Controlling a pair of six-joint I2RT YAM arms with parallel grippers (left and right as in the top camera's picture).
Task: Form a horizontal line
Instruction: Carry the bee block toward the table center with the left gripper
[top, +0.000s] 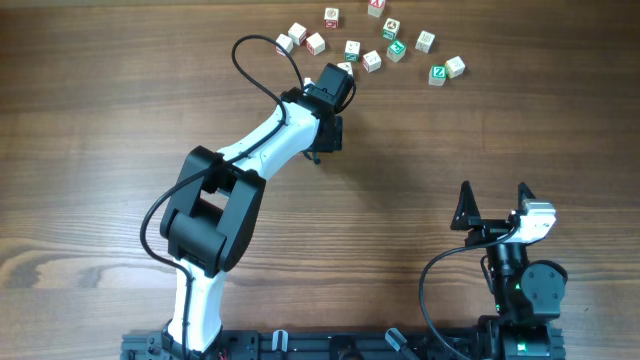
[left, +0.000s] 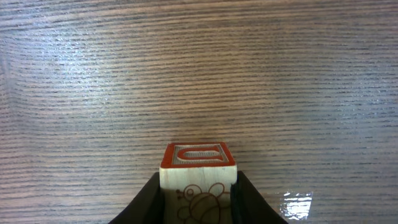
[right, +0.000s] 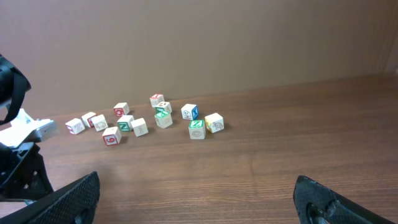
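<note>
Left jaws were clamped on the red-printed cube (left: 198, 163), with its far end poking out past the tips. It hung over bare table (left: 199, 74), a bit toward 6 o'clock from the scattered cubes (top: 370, 45) up at 12. Right jaws sat wide apart, parked at 5 o'clock. I couldn't see any line laid yet. My worry was having nothing to align against, so a skewed release could've left it crooked or tipped.

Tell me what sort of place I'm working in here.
Probably a robot test bench rather than a home: a wood-grain table, the left arm and right arm mounted at its edge, scattered letter cubes, and a plain brown wall.
</note>
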